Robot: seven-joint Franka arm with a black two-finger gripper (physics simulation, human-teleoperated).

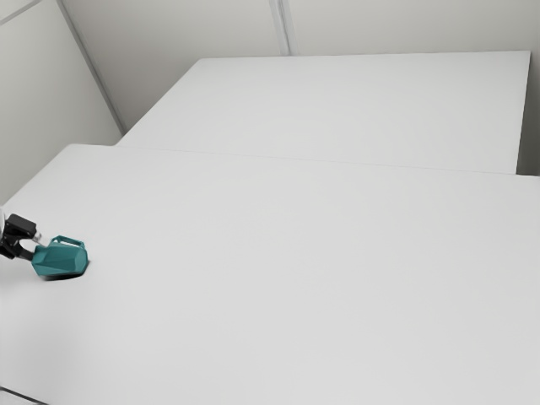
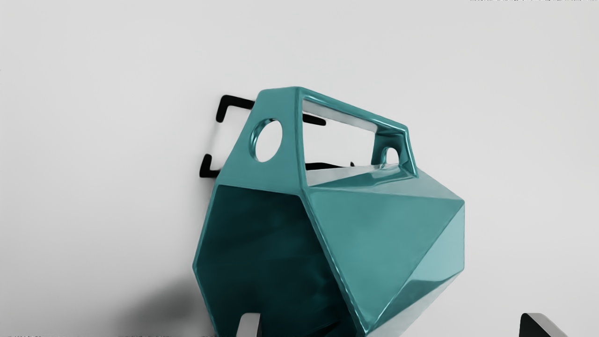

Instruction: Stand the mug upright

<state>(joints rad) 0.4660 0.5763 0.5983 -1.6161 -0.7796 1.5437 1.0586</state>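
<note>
The white table (image 1: 278, 253) bears the mug (image 2: 374, 224) on its side, likely light, rigid, slick; its rim wall seems 1 good hold. The gripper (image 2: 395, 325) stands open.

A plain, pale simulated room; whether home, lab or office, I cannot tell.
In the exterior view, a broad, smooth white worktop (image 1: 295, 270) with straight edges spreads across the foreground, and a second flat white surface (image 1: 354, 101) lies beyond it. Behind them stands a plain light-grey wall (image 1: 186, 29), crossed by a narrow upright grey strip (image 1: 283, 25); towards the exterior view's left, a paler off-white wall (image 1: 38, 93) meets it along a slanting grey corner line (image 1: 89, 67). The even white and grey surfaces could suit several kinds of room.
</note>
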